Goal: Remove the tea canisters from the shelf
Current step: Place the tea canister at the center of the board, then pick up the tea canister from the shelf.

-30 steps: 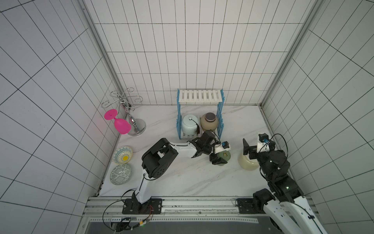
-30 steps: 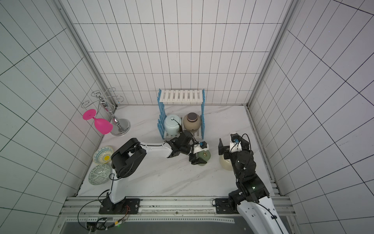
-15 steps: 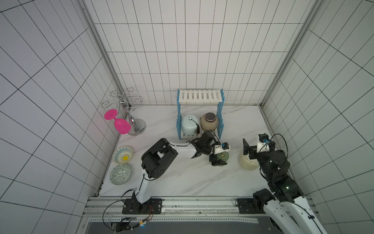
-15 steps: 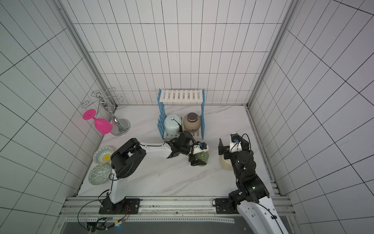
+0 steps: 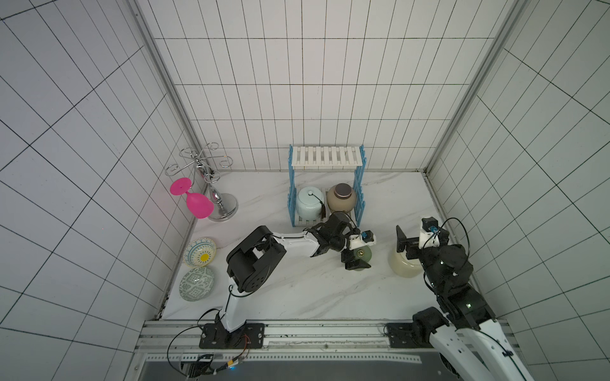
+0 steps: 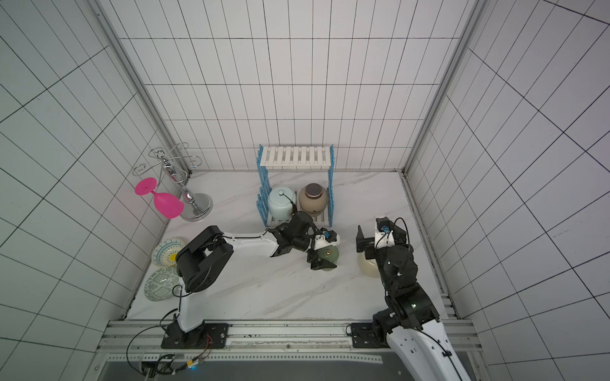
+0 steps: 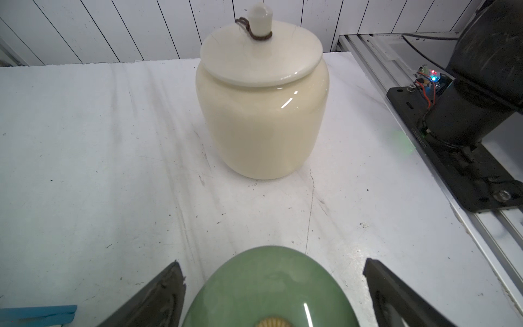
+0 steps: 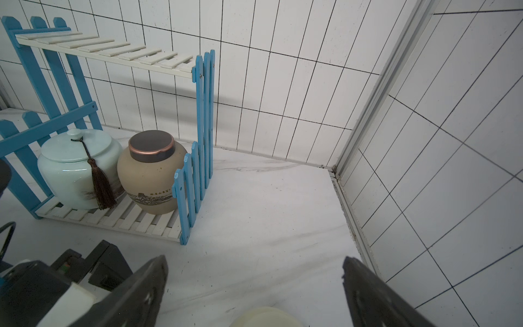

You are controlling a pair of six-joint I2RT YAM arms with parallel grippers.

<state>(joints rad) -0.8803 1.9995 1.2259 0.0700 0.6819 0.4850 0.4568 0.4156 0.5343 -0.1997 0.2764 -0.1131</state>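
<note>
The small sage-green canister [image 5: 362,256] [image 6: 329,256] [image 7: 268,288] stands on the table in front of the shelf [image 5: 325,156] [image 6: 295,156] [image 8: 107,51]. My left gripper [image 5: 359,252] [image 7: 271,266] straddles it, open, with a gap showing on each side. On the shelf's lower board stand the pale-blue jar [image 5: 309,202] [image 8: 76,167] and the tan-brown jar [image 5: 341,198] [image 8: 151,175]; the upper board is bare. The cream jar [image 5: 401,265] [image 7: 261,113] [image 8: 266,317] stands on the table at the right, under my right gripper [image 5: 416,239] [image 8: 254,269], which is open above it and not touching.
A chrome glass stand [image 5: 214,194] with a pink glass [image 5: 194,201] hanging on it stands at the back left. Two patterned bowls [image 5: 199,252] [image 5: 197,283] lie along the left wall. Tiled walls close three sides, and the arms' mounting rail [image 5: 297,333] runs along the front.
The left jaws have spread apart from the sage-green canister, which stays on the table. The right arm has not moved.
</note>
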